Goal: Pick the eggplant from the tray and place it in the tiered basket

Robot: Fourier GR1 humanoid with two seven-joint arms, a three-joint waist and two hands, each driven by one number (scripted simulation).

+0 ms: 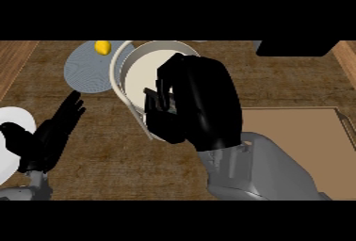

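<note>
My right hand point(198, 106) hangs over the tiered basket point(135, 56), fingers curled, possibly round the eggplant, which I can't see. Left hand point(49, 134) rests open. Tray point(299, 141) at right.

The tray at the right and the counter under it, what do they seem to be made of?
The tray looks like pale wood or board: flat tan, matte, with a raised lighter rim. The counter looks like dark, rough-grained wood or woven matting: mottled brown streaks, no shine.

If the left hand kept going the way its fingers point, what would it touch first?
Probably the round grey plate up ahead; the left hand has only bare wooden counter before that, though height is unclear.
</note>
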